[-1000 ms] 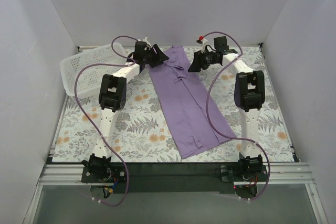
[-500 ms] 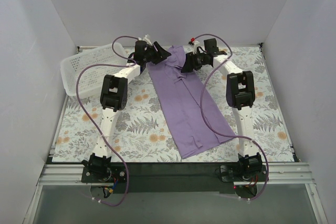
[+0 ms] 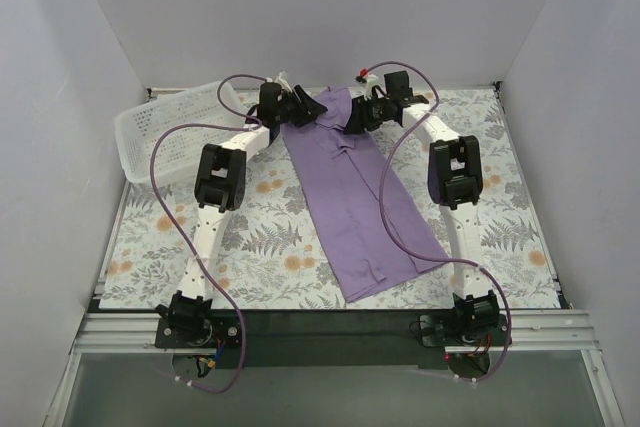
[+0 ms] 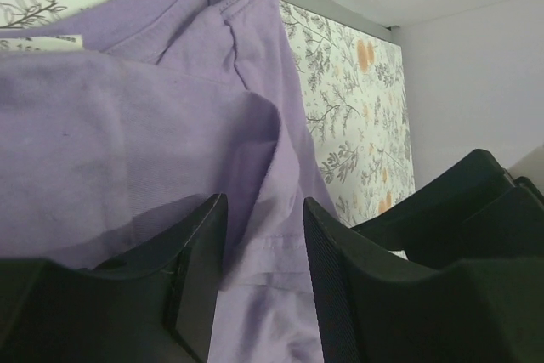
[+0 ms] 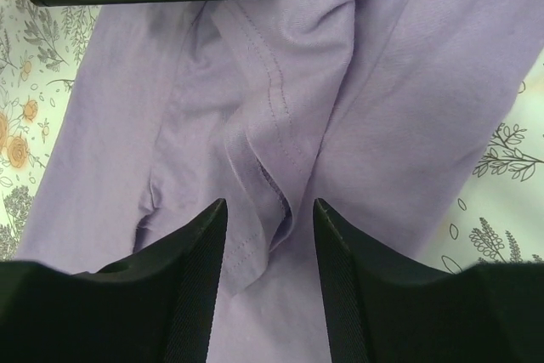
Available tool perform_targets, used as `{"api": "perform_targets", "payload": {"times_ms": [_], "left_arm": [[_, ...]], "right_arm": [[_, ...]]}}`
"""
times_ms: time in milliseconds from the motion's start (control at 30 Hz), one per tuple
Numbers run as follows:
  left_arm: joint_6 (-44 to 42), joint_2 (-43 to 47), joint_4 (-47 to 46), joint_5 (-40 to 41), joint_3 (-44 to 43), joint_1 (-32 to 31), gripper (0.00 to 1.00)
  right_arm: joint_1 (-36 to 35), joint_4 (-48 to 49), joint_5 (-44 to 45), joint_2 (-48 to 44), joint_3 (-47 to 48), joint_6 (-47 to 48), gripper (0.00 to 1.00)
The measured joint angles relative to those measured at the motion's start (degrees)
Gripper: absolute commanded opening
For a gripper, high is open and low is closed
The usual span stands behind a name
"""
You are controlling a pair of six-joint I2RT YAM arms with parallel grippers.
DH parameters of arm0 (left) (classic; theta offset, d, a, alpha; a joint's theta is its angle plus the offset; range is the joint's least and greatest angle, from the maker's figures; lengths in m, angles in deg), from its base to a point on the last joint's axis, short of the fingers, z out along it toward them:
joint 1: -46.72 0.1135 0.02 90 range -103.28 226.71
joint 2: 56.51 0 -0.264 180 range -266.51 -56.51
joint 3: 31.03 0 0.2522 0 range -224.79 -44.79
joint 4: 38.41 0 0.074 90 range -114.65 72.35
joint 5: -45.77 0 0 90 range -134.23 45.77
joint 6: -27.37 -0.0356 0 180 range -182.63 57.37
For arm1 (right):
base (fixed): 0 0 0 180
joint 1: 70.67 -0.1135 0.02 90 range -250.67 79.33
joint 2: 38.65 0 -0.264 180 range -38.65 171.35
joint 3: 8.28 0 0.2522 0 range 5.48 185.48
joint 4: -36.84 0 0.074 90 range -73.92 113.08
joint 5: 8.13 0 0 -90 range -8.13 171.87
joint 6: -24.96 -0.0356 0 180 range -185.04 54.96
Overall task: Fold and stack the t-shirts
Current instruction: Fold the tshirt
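On the table (image 3: 250, 237), t-shirt (image 3: 355, 197) near-to-far, neck farthest.

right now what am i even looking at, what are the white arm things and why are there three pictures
These are two white robot arms, bolted at the near edge of a table with a floral print. The wide picture comes from a fixed camera above and behind them. The two close-ups come from a camera on each wrist, looking at whatever that arm reaches for. A lavender t-shirt lies on the table as a long strip, and a white plastic basket sits at the far left. The left gripper and right gripper are both down at the shirt's far, collar end. Each has its jaws apart with a fold of fabric between them, and neither looks clamped shut yet.
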Motion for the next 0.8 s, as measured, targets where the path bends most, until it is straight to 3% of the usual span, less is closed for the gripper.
{"api": "perform_targets", "payload": {"times_ms": [400, 800], "left_arm": [[2.03, -0.09, -2.6, -1.79, -0.26, -0.07, 0.33], [2.95, -1.05, -2.97, -1.75, -1.9, -0.61, 0.33]], "right_arm": [[-0.24, 0.31, 0.7, 0.42, 0.02, -0.22, 0.36], [-0.28, 0.37, 1.25, 1.11, 0.02, -0.07, 0.32]]}}
